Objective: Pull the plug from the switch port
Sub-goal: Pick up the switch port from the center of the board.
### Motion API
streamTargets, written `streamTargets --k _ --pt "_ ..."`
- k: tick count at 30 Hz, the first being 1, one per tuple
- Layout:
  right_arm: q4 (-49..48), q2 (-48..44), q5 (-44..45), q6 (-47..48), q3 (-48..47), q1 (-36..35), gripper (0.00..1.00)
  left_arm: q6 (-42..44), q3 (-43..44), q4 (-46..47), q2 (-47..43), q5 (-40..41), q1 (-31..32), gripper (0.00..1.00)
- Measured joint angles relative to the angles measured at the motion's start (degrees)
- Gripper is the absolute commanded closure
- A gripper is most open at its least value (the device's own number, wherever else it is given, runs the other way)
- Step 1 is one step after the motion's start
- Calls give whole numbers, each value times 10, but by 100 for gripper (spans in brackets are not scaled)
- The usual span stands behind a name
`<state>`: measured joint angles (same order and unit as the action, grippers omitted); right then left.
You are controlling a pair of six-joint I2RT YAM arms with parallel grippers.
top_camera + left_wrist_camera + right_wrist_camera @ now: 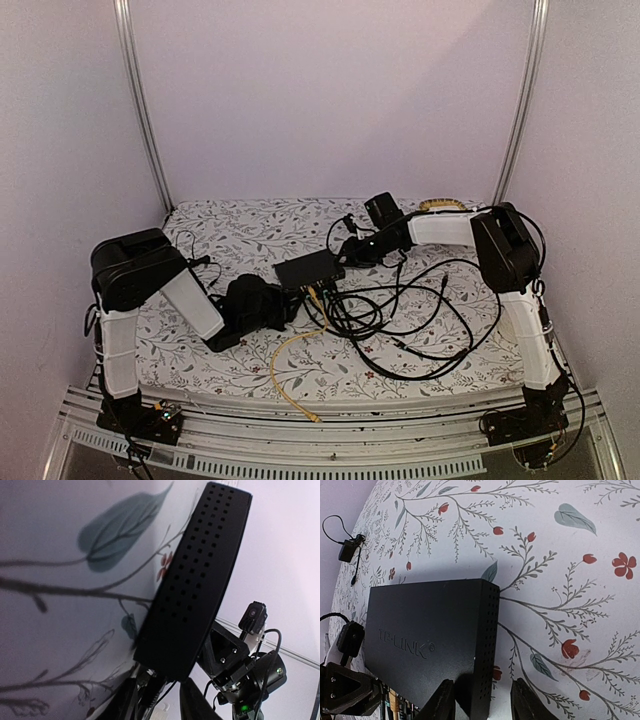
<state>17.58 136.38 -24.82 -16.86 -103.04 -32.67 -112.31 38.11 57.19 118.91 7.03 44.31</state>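
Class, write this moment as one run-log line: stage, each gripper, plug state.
stage: at switch | left gripper: at port edge, grip unclear | right gripper: open, straddling switch corner | yellow cable: in port

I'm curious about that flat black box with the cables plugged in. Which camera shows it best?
The right wrist view: the switch sits close, its lettered top and vented side plain. The top external view shows it small among cables; the left wrist view shows only one perforated face.
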Motion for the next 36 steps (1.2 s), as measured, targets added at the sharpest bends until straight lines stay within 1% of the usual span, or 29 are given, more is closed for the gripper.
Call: streamTargets --k 15,18,19,36 --pt "5 0 3 0 -2 0 60 -2 27 -35 2 -15 -6 68" --pt "5 0 3 0 -2 0 60 -2 28 -37 3 -16 -7 71" --pt "5 0 3 0 -2 0 60 1 28 -38 3 -16 -6 74" --pt "2 -1 3 0 4 0 60 7 23 -34 7 -17 -6 79"
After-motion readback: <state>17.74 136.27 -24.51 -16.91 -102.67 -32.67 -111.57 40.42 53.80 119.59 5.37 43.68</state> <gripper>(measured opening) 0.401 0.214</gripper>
